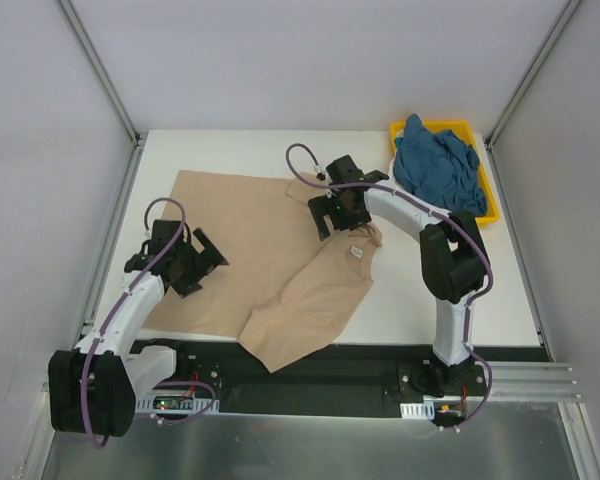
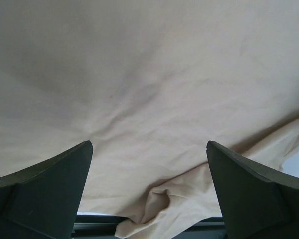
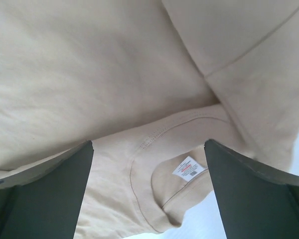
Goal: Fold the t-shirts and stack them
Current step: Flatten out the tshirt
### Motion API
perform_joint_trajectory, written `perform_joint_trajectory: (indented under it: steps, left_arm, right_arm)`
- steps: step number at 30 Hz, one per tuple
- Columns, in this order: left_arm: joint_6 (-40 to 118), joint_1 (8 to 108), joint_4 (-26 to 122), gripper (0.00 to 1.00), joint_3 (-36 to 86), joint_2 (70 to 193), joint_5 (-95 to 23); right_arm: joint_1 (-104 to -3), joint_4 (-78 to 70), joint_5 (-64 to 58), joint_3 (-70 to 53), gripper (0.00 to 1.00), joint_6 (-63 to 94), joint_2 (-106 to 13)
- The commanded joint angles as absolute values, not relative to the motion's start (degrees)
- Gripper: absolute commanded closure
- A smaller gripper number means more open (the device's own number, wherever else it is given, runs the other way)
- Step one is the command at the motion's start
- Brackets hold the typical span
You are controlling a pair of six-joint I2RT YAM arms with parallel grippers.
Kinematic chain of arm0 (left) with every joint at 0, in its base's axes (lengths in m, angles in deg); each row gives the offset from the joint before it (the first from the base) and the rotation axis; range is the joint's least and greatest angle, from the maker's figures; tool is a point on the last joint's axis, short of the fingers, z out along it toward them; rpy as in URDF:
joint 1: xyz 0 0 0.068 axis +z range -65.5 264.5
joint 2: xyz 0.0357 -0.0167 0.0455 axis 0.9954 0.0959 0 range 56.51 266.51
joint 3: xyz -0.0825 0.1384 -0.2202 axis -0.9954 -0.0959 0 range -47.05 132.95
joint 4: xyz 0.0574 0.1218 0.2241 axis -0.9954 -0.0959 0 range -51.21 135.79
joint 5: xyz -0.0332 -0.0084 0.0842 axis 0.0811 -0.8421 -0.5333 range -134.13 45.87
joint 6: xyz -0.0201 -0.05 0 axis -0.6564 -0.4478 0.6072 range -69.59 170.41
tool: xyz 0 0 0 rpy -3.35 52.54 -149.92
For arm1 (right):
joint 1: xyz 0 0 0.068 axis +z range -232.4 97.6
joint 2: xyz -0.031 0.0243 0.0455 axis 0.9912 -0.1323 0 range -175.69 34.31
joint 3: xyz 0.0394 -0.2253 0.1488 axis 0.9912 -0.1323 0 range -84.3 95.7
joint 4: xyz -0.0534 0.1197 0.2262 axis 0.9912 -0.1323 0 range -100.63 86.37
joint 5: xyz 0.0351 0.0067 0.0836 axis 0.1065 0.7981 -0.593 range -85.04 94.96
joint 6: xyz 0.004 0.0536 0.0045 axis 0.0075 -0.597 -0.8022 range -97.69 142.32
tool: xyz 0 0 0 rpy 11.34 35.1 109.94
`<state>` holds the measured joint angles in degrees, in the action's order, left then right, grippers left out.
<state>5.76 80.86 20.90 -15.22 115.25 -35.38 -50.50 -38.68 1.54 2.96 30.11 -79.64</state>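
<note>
Left gripper [image 2: 149, 144] jaws gape empty over the flat tan t-shirt [image 2: 154, 84], a rumpled edge just beneath. Right gripper [image 3: 148, 144] is equally wide, with the neck label [image 3: 189, 168] between its jaws and white table [image 3: 214, 221] past the collar. Teal t-shirt [image 1: 440, 165] sits well beyond, in the yellow tray [image 1: 492, 205].

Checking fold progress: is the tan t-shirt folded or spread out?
Partly folded: the tan t-shirt lies mostly spread out, with one layer doubled over near the neck label; no compact fold yet.
</note>
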Motion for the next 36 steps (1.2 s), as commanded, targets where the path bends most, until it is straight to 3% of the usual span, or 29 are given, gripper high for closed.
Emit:
perform_joint_trajectory:
  steps: [1, 3, 7, 15, 24, 36]
  left_arm:
    - [10.41, 81.51, 17.75, 0.01, -5.23, 114.60, -41.48]
    - [10.59, 81.51, 17.75, 0.01, -1.80, 117.85, -42.63]
    - [10.94, 81.51, 18.89, 0.01, 3.03, 126.18, -40.10]
    - [10.33, 81.07, 24.95, 0.01, 4.02, 134.11, -32.97]
    - [10.77, 80.98, 25.75, 0.01, 2.08, 139.13, -33.67]
    - [10.77, 81.16, 24.61, 0.01, -4.68, 141.85, -38.06]
  right_arm:
    - [-49.79, -40.11, 5.83, 9.37, 0.02, 39.10, -77.40]
    - [-49.79, -40.89, 6.10, 12.10, 0.01, 40.50, -80.38]
    - [-49.62, -43.79, 5.57, 20.27, 0.10, 44.54, -86.00]
    - [-49.62, -45.20, 5.48, 33.27, 0.38, 48.42, -96.64]
    - [-49.88, -44.77, 10.13, 39.27, 0.48, 48.33, -103.94]
    - [-50.93, -43.01, 14.97, 39.36, 0.51, 49.21, -105.00]
